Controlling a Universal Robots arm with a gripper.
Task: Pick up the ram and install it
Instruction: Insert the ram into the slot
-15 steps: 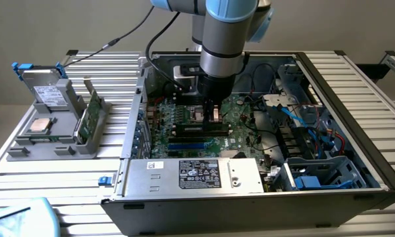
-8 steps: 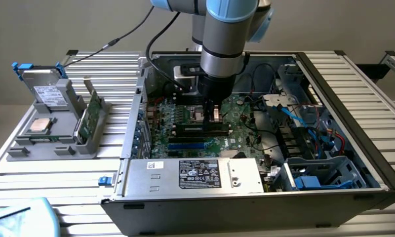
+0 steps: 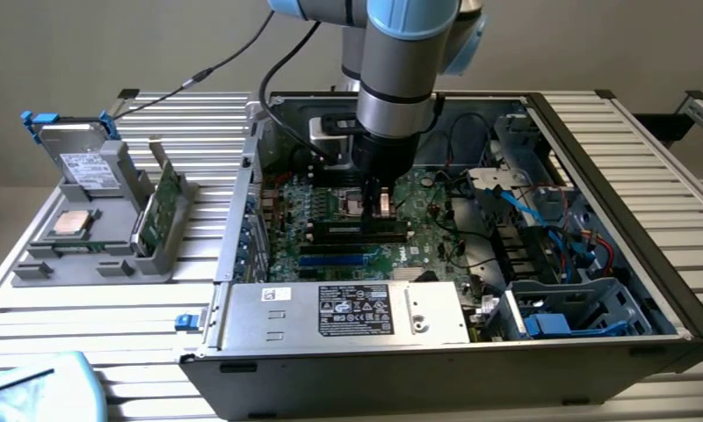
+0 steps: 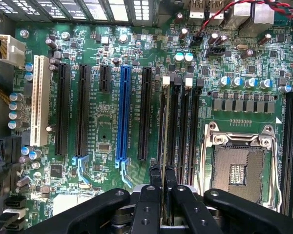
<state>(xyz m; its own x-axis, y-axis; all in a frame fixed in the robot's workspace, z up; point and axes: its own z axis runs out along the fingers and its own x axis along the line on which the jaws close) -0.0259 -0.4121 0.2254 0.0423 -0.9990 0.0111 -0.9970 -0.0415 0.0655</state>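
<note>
Where the fingers meet: the gripper [image 4: 162, 179] has its two black metal fingers [image 4: 155, 176] almost closed, pinching the thin upper edge of the ram [image 4: 163, 141].
ram's place: edge-on over the memory slot nearest the expansion slots; whether it is seated cannot be told.
ram's axis: in the exterior view the ram [image 3: 354, 230] is a slim dark bar under the gripper [image 3: 375, 207], with its long axis running 9 to 3 o'clock and its flat faces toward 12 and 6.
memory slots [image 4: 183, 126]: long, narrow black plastic with white and black end latches, parallel to the ram.
blue slot [image 4: 122, 112]: glossy plastic, also parallel.
CPU socket [image 4: 239, 165]: square, with a bright metal frame.
motherboard [image 4: 102, 131]: green, studded with small round capacitors.
case [image 3: 445, 374]: open grey sheet-metal box.
power supply [image 3: 351, 309]: labelled metal block at 6 o'clock of the ram.
holder [image 3: 47, 264]: grey tray at 9 o'clock of the case, with an upright green card [image 3: 158, 211] and a square silver chip [image 3: 70, 224].
</note>
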